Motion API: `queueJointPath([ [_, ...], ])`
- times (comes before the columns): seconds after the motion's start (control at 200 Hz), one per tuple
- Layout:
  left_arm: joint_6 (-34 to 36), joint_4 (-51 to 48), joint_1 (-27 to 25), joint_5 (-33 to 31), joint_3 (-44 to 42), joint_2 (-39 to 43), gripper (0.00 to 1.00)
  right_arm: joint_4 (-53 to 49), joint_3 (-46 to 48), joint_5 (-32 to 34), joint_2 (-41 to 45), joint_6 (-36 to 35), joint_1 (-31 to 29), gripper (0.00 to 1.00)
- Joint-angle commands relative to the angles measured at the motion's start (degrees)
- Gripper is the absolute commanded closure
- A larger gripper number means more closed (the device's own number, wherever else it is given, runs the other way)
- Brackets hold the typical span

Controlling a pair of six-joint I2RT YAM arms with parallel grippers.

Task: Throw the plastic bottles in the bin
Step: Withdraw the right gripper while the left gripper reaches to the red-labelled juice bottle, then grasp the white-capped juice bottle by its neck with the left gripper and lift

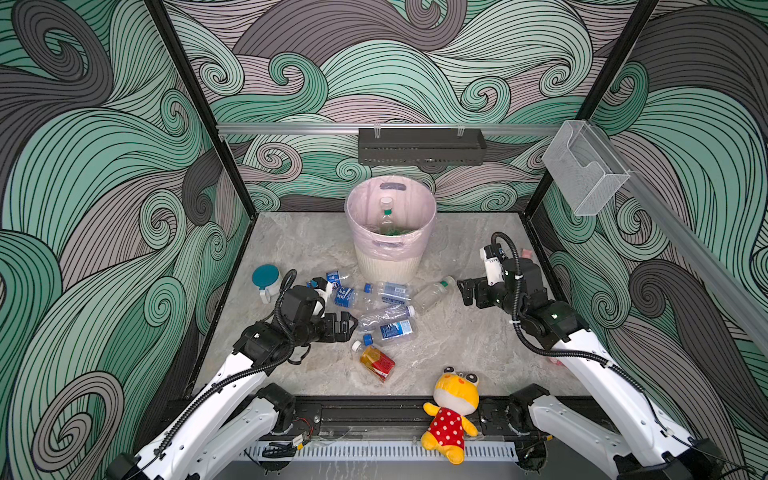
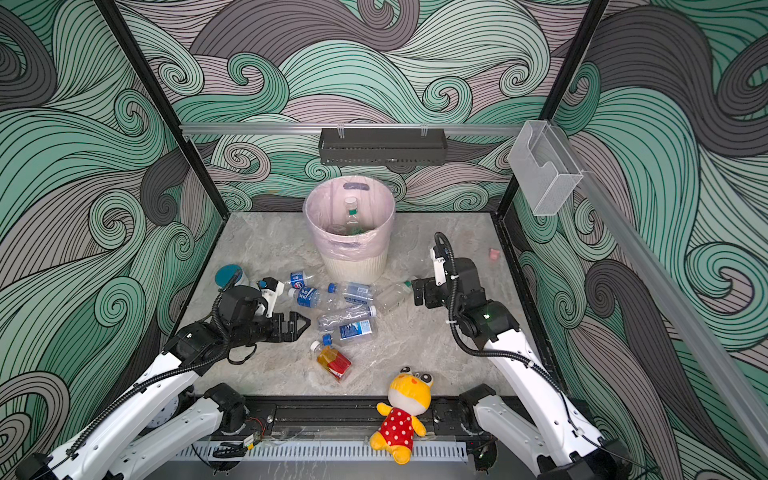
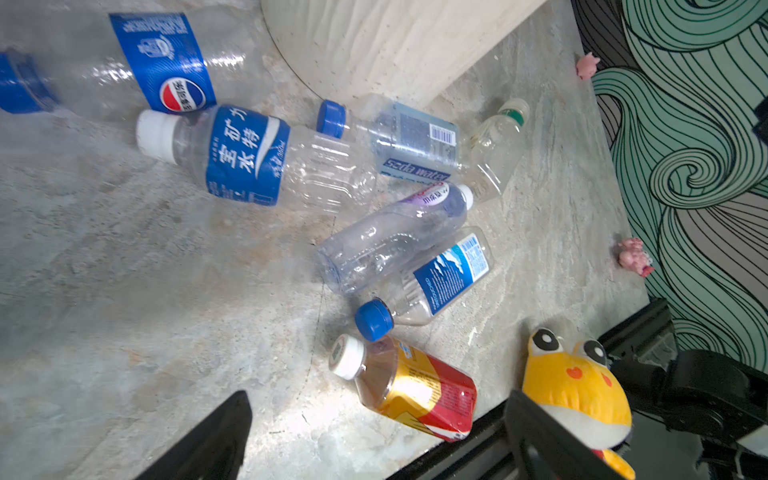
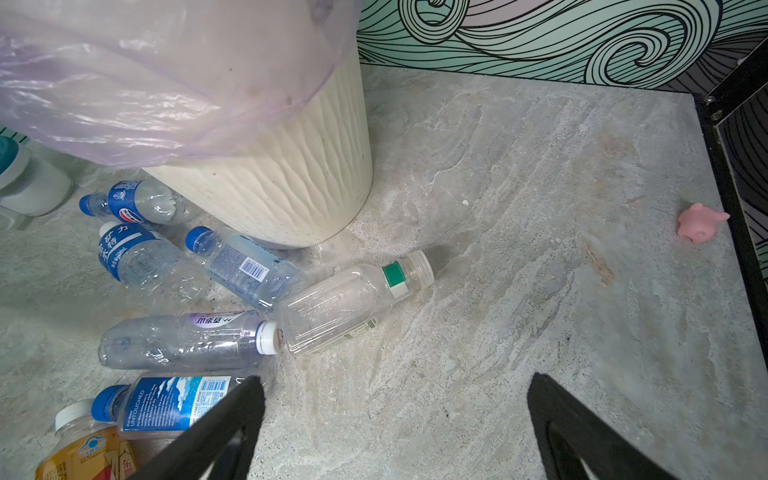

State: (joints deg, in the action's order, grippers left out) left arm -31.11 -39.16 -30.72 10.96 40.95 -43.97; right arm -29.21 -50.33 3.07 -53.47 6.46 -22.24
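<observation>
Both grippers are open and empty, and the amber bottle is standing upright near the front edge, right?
Not upright: the amber bottle lies on its side, clear in both top views. The rest holds: the left gripper and right gripper are open and empty.

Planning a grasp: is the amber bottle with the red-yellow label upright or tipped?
Tipped. The amber bottle lies flat on its side on the table, its whole length showing from above.

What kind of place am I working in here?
Probably a staged robot test cell: wave-printed wall panels on black frame posts box in a marble-look tabletop, with a rail-hung clear box.
</observation>
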Motion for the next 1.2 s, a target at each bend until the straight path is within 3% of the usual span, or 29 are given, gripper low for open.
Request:
queueJointPath([
  [0.0,-6.4,0.5,-2.6,-0.8,-1.2,-0.7,0.04,2.2,-0.3,1.2,-0.4,1.3,0.1,0.01],
  [0.25,-18.3,3.4,-11.5,-9.5,-5.1,-2.4,0.05,2.4,0.4,1.1,-0.7,1.8,0.2,0.01],
  [0.741,-42.3,15.7,-28.2,-22.2,-7.5,-17.2,0.05,1.1,1.0,2.6,1.3,0.8,0.2,0.01],
  [1.196,-47.0,15.0,-33.6,-23.1,-2.6,-31.7,0.07,0.8,2.2,3.3,2.8,-0.5,0.3,0.01],
])
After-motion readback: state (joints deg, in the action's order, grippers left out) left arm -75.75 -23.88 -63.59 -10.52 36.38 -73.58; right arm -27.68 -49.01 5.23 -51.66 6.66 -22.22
